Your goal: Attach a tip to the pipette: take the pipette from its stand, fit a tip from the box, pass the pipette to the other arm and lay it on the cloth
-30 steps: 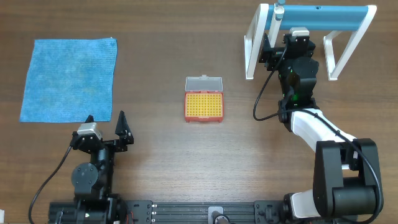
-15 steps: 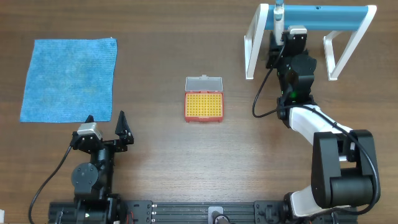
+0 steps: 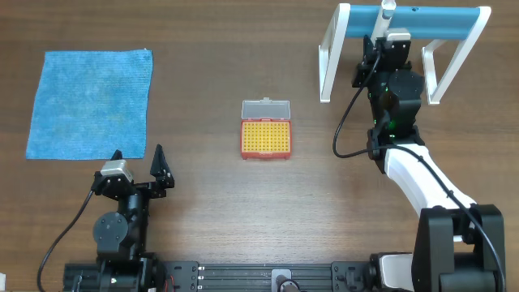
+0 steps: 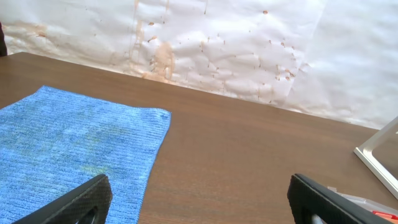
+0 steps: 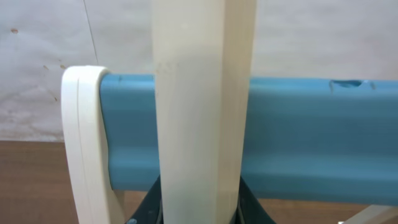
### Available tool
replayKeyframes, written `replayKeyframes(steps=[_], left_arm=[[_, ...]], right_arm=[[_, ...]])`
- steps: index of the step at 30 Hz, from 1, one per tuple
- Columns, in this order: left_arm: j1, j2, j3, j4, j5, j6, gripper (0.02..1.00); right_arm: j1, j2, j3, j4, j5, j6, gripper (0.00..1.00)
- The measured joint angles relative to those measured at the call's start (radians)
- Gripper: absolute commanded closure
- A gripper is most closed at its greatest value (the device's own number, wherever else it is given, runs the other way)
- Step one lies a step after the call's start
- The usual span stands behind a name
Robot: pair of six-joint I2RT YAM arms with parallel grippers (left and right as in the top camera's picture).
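The blue cloth [image 3: 91,105] lies flat near the far left corner of the table [image 3: 243,211]. Just nearer than the cloth, toward the near left edge, the left gripper [image 3: 138,160] has its jaws spread wide with nothing between them. The tip box [image 3: 265,130] sits at the table's middle with its clear lid folded back and its yellow rack showing. At the far right corner is the white stand [image 3: 438,20] with its blue bar. The pipette [image 5: 202,93] is upright against that bar, and the right gripper [image 5: 200,208] has its jaws clamped on the pipette's cream body.
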Motion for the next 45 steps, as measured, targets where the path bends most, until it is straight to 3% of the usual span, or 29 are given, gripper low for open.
replayKeyframes(steps=[4,8,12,16,22,33,45], left_arm=[[0.0,0.0,0.0,0.0,0.0,0.0,0.104],[0.0,0.0,0.0,0.0,0.0,0.0,0.104],[0.0,0.0,0.0,0.0,0.0,0.0,0.102],[0.0,0.0,0.0,0.0,0.0,0.0,0.102],[0.0,0.0,0.0,0.0,0.0,0.0,0.102],[0.0,0.0,0.0,0.0,0.0,0.0,0.104],[0.0,0.0,0.0,0.0,0.0,0.0,0.102]], right_arm=[[0.023,-0.016,-0.028,0.051,0.0,0.0,0.919],[0.187,-0.056,-0.2,0.486,-0.06,0.0,0.919],[0.322,0.012,-0.32,0.732,-0.143,0.069,0.921],[0.409,0.121,-0.319,0.751,-0.178,0.124,0.921],[0.446,0.266,-0.257,0.751,-0.181,0.181,0.921],[0.482,0.311,-0.251,0.751,-0.23,0.179,0.921],[0.463,0.311,-0.259,0.726,-0.233,0.125,0.921]])
